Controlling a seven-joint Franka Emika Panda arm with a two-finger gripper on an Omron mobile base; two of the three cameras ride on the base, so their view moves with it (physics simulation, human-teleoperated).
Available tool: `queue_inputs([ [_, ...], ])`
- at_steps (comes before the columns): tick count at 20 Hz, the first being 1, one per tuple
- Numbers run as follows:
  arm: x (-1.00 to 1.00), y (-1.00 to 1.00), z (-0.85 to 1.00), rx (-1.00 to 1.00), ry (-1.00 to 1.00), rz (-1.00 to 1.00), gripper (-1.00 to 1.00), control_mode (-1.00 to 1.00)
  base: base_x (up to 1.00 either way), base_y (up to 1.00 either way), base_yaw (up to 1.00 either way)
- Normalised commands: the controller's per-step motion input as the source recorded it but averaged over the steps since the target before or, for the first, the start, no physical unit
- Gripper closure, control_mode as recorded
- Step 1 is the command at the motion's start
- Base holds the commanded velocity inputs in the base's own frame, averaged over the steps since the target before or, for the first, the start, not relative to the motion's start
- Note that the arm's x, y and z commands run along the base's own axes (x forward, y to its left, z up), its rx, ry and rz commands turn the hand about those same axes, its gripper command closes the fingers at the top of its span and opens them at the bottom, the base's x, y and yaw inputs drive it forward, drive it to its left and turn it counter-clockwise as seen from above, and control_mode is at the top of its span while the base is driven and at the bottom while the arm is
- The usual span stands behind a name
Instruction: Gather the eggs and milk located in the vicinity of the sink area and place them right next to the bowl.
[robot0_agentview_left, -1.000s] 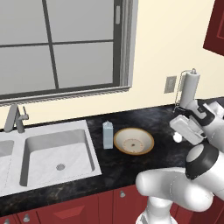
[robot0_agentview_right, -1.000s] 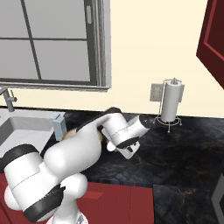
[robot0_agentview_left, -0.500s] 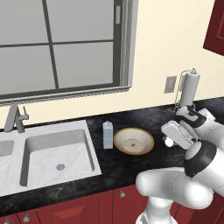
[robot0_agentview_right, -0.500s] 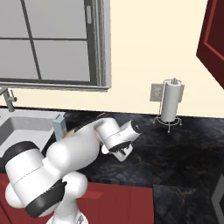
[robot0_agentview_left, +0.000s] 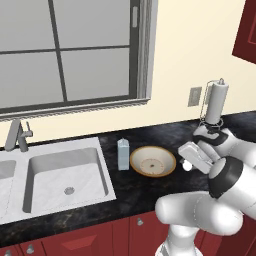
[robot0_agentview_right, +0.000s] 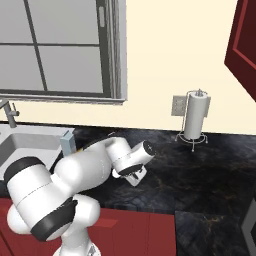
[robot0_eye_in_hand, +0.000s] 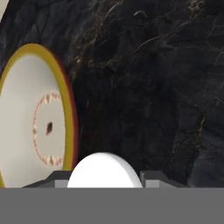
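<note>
1. Milk stands upright on the dark counter, just beside the bowl on its sink side; I judge that half of the job done.
2. Between my fingertips in the hand view sits a pale rounded thing, probably the egg, so I read the gripper as clamped on it, though the fingers themselves are barely visible.
3. My arm is folded back over the counter right of the bowl, hand low, looking down at bare counter with the bowl's rim to one side.
4. I expect to set the egg down beside that rim.
</note>
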Motion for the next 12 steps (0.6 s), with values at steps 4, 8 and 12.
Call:
queue_inputs([
  [4,0.06,0.0,-0.26,0.0,0.0,-0.03,1.0,-1.0,0.0,0.0,0.0],
  [8,0.02,0.0,-0.11,0.0,0.0,-0.02,1.0,-1.0,0.0,0.0,0.0],
  [12,0.0,0.04,0.0,0.0,0.0,-0.01,1.0,-1.0,0.0,0.0,0.0],
])
